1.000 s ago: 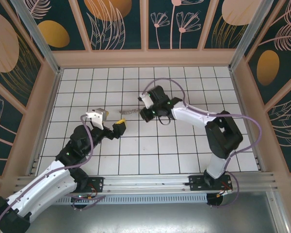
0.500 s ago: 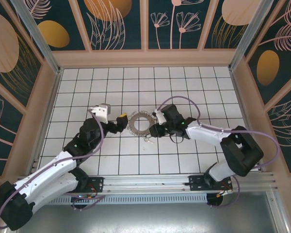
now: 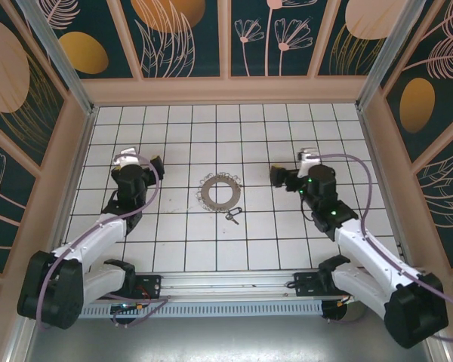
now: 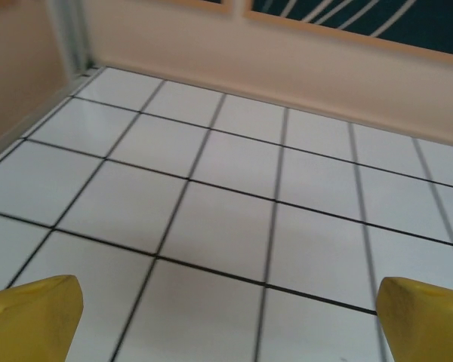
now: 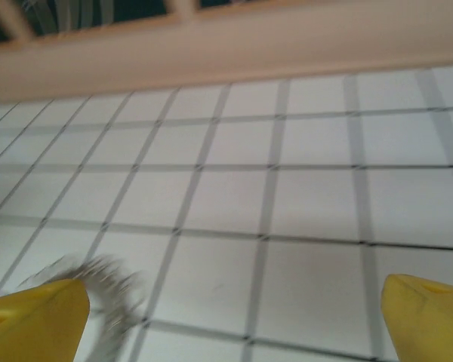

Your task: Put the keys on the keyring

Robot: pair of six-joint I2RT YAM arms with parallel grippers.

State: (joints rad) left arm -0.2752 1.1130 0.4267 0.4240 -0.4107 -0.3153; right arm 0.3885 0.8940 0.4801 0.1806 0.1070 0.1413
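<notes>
The keyring (image 3: 220,191), a flat grey ring with a frilly rim, lies on the white tiled floor at mid-table. The keys (image 3: 232,217), a tiny silvery key on a small dark loop, lie just below its lower right edge; I cannot tell whether they touch it. My left gripper (image 3: 155,163) hovers about two tiles left of the ring, and its wrist view shows it open (image 4: 230,324) over bare tiles. My right gripper (image 3: 275,175) is about a tile right of the ring, open (image 5: 230,317) and holding nothing. A blurred part of the keyring (image 5: 106,294) shows beside its left fingertip (image 5: 34,317).
Beige walls enclose the tiled floor (image 3: 287,241) on the left (image 3: 57,181), back (image 3: 226,90) and right (image 3: 389,181). The arm bases sit on a rail (image 3: 226,283) along the near edge.
My right gripper opened and pulled back to the right. The left arm withdrew to the left. The keyring went from raised between the grippers to lying on the floor with the keys beside it.
</notes>
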